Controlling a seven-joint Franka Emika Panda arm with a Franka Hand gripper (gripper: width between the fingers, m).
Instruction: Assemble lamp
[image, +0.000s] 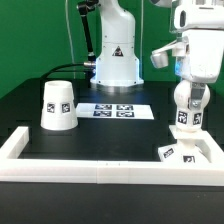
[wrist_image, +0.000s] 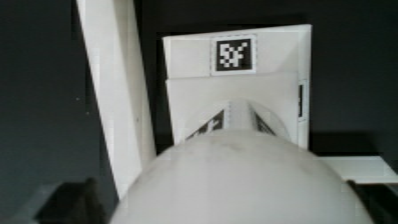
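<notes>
Bulb-to-base step in hand. Pincer (image: 188, 97) open around the bulb (image: 183, 118), not yet gripping it; fingers hard to separate from the white plastic in either view. Round head up, tagged stem down. Standing in the square base's socket. Base flat on the bench inside the rail frame (image: 100, 170), in the corner on the exterior view's right, just beside the rail with a thin dark gap in the wrist view. Wrist view mostly filled by the bulb head, base tag visible beyond it, so roughly lined up; socket hidden, exact centring impossible to tell. Next move, by judgement: close on the bulb, stem kept plumb over the base's middle, then a press or twist to seat, which of the two not clear from here. Risk of nudging the loose base if off-centre. Arm pose: hand vertical, wrist pointing straight down, upper links cut off at the frame edge. Shade (image: 57, 105) mouth-down on the exterior view's left, well apart, for afterwards. Marker board (image: 113, 110) between shade and base.
</notes>
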